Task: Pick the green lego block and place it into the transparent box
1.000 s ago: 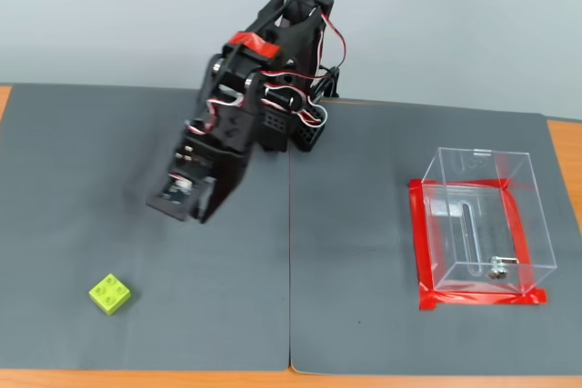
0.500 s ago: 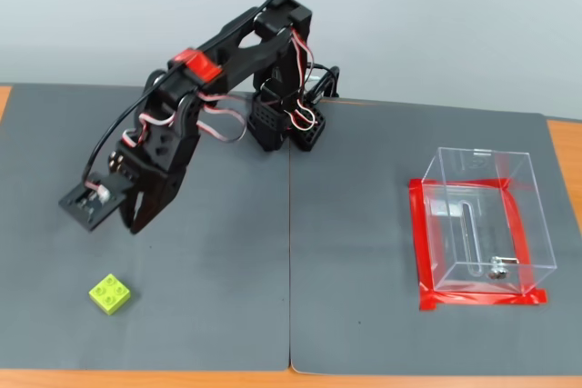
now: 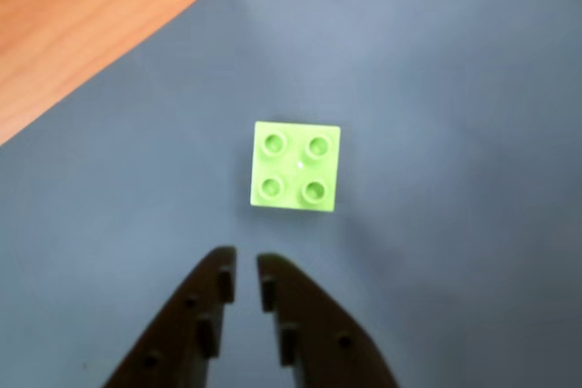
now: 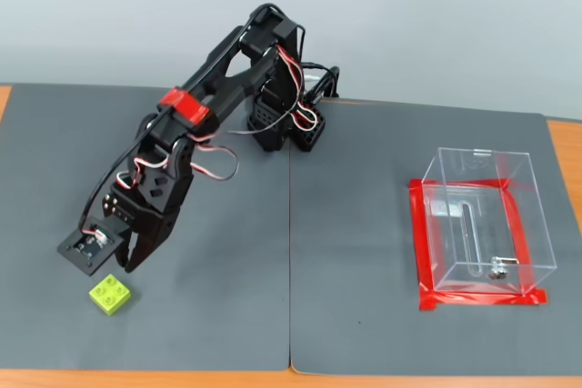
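Grey matting: my gripper [image 3: 244, 272], fingers nearly together, hovers just near of the green lego block [image 3: 296, 167], aligning for a grasp.

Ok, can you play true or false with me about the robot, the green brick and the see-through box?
1. The green lego block has four round studs on top. True.
2. The gripper is squeezing the block. False: its nearly closed fingers hold nothing, and the block lies apart from them on the grey mat.
3. The transparent box has red tape around its base. True.
4. The block is inside the box. False: in the fixed view it lies on the mat far to the box's left.
5. The arm reaches toward the box. False: it reaches toward the block.
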Motion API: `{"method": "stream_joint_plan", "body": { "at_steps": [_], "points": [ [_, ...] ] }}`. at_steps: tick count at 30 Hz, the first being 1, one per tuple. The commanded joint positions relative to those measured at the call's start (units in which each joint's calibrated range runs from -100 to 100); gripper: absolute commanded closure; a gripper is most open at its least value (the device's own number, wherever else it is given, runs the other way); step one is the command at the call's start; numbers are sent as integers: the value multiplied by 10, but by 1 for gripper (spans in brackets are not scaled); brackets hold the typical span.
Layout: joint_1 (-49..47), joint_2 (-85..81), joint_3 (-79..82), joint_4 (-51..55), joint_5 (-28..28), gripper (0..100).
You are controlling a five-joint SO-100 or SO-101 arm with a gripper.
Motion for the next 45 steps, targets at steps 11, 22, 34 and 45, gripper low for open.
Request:
{"method": "stream_joint_plan", "body": {
  "at_steps": [11, 22, 34, 45],
  "points": [
    [-12, 38, -35, -20, 1, 68],
    [-12, 77, -35, -74, 0, 67],
    [-13, 121, -35, -139, 0, 67],
    [-9, 172, -81, -143, 1, 67]
  ]
}}
